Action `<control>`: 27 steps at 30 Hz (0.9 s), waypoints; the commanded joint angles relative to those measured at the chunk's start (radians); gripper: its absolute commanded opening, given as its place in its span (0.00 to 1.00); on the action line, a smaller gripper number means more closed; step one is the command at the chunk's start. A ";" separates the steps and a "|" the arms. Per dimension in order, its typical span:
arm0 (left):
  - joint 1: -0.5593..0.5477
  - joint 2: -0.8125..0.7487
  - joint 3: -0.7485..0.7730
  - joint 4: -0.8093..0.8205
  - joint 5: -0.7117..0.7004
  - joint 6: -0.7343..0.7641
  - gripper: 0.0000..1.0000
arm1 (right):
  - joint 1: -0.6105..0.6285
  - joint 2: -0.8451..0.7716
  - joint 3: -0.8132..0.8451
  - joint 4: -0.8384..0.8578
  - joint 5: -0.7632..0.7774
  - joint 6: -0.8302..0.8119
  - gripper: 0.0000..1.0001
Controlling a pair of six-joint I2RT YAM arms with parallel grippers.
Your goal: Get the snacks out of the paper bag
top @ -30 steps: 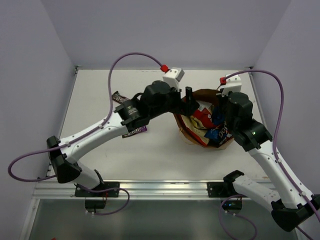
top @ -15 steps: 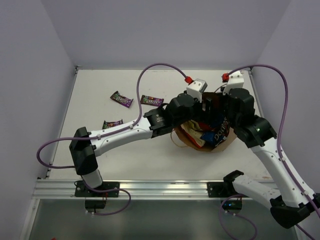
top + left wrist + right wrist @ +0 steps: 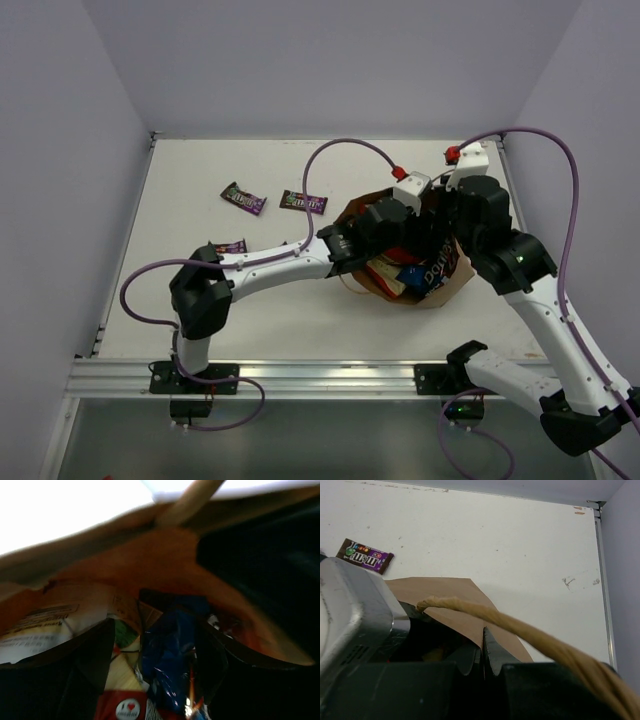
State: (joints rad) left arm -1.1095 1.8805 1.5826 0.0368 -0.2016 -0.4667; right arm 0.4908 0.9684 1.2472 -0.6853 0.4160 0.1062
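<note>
L gripper point(image 3: 152, 665) now inside creased paper bag point(image 3: 445, 288).

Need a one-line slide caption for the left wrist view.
Open left gripper inside the paper bag, jaws either side of the blue Doritos bag.

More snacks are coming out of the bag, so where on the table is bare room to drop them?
Free: the near strip of table in front of the paper bag, between the arm bases, and the back-left corner beyond the candy bars. Crowded: the bag mouth, where the left gripper and right gripper both are.
</note>
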 commanded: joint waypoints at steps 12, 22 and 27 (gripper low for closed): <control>-0.006 -0.096 -0.025 0.032 -0.013 0.039 0.00 | 0.002 -0.034 -0.018 0.112 0.075 0.003 0.00; -0.007 -0.417 0.005 -0.106 -0.048 0.082 0.00 | -0.001 0.007 -0.086 0.138 0.181 -0.002 0.00; -0.004 -0.540 0.037 -0.274 -0.215 0.109 0.00 | -0.001 0.023 -0.092 0.141 0.205 -0.008 0.00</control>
State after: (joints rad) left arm -1.1152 1.4181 1.5635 -0.1436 -0.2695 -0.4015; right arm 0.4915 0.9829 1.1641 -0.5747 0.5686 0.1005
